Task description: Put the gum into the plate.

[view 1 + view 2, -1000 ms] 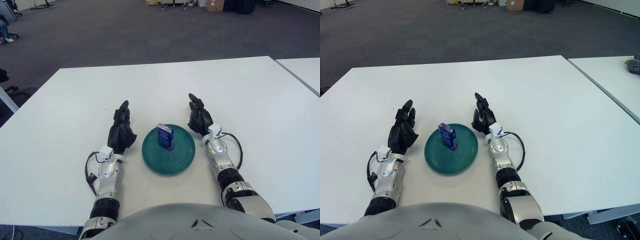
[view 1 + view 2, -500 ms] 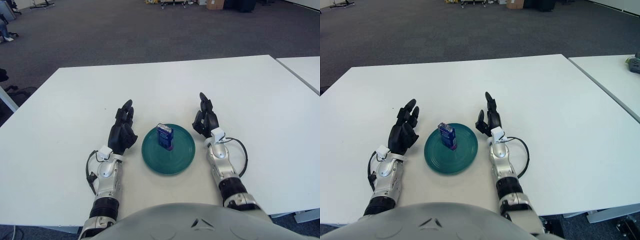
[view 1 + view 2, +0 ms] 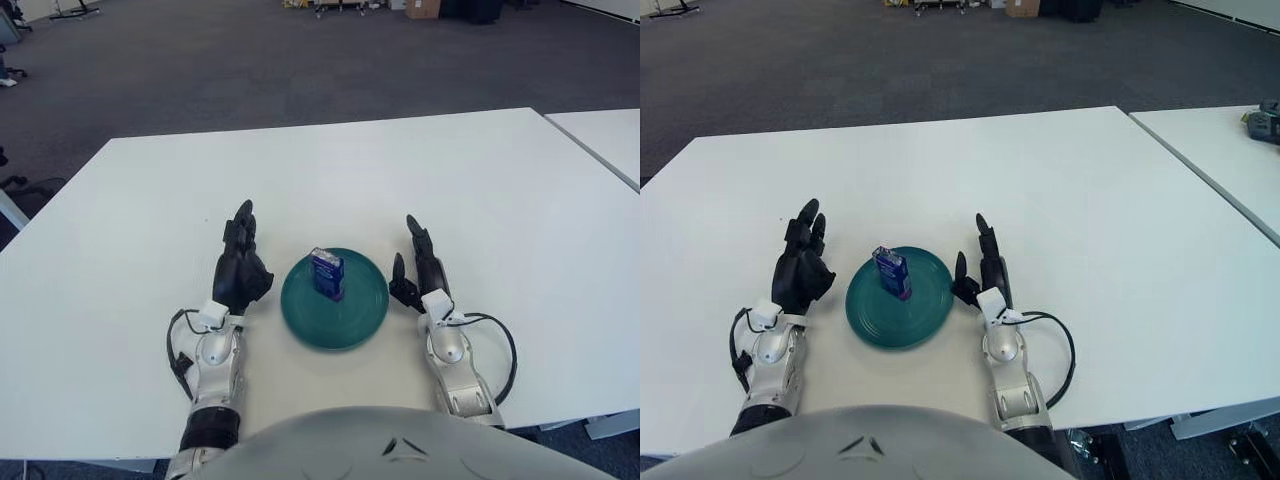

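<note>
gum (image 3: 327, 273) stands upright inside the green plate (image 3: 360, 318) on the white table (image 3: 400, 180). left hand (image 3: 240, 268) and right hand (image 3: 418, 272) flank the plate, fingers extended, grasping nothing. only the right eye view shows a grey object (image 3: 1265, 122) on the neighbouring table.

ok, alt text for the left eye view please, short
A small blue gum pack stands upright in a green plate on a white table. The robot's left hand and right hand flank the plate, fingers open, holding nothing.
</note>
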